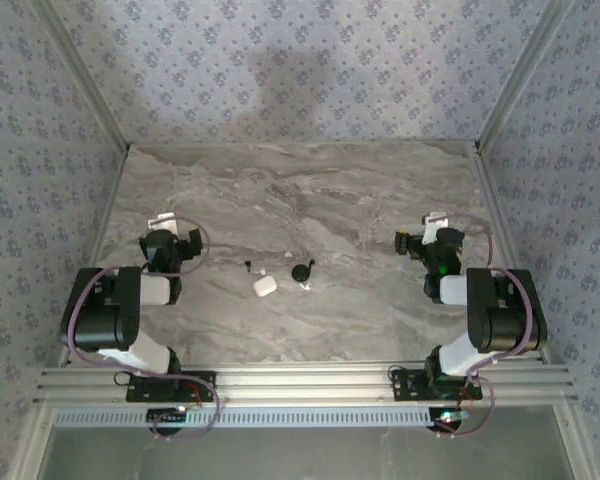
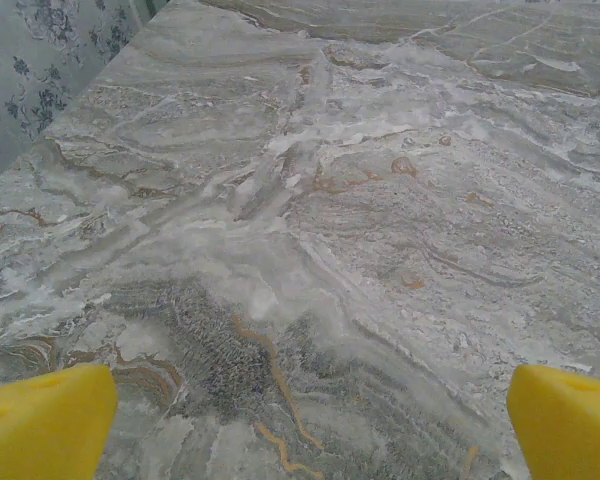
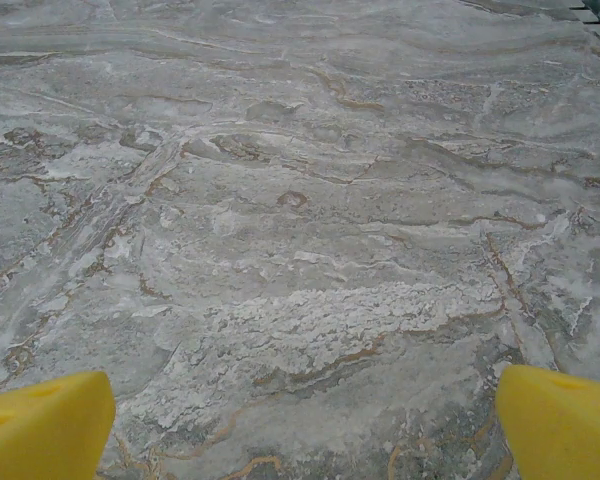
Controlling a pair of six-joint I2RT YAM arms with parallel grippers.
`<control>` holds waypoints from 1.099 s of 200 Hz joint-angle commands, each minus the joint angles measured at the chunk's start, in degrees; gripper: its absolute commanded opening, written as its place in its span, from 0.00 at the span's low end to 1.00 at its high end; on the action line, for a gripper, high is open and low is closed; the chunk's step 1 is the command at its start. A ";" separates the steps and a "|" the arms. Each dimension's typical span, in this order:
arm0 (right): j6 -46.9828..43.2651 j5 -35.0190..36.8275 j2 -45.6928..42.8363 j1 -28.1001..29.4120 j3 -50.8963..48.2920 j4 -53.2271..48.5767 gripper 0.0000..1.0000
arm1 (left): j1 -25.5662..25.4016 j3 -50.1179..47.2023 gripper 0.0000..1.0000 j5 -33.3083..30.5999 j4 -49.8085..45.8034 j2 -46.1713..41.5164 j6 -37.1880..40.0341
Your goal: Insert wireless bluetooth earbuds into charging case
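One glossy white charging case (image 1: pixel 265 286), two tiny white earbuds (image 1: pixel 262 270), the second earbud (image 1: pixel 304 287) further right, one black round object (image 1: pixel 301 271) with a short stem, one tiny black stick (image 1: pixel 248 265), two tools, left tool (image 2: pixel 307 420) and right tool (image 3: pixel 302 422), one marble bench (image 1: pixel 380 190)

The left arm (image 1: pixel 115 310) and right arm (image 1: pixel 495 310) are showing bulky black joint housings linked by white segments. Thin purplish cables (image 1: pixel 71 325) are looping alongside each. A green light (image 1: pixel 443 268) is glowing on the right arm. The left gripper (image 2: pixel 305 425) and right gripper (image 3: pixel 305 425) are wearing bright yellow fingertips (image 2: pixel 45 420).
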 commanded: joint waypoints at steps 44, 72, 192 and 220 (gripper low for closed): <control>0.37 1.31 -0.25 0.30 1.33 0.45 1.00 | -0.07 1.33 1.00 0.54 0.77 -0.87 0.33; 0.46 0.74 -0.18 0.00 1.35 0.32 1.00 | -0.06 1.33 1.00 0.62 0.77 -0.92 0.36; 1.45 3.02 -7.08 0.27 5.69 -13.16 1.00 | -3.62 6.65 1.00 -3.24 -13.54 -7.43 3.01; 4.93 3.57 -14.40 1.10 11.56 -31.06 1.00 | -7.92 14.21 0.94 -4.90 -33.74 -13.63 -2.39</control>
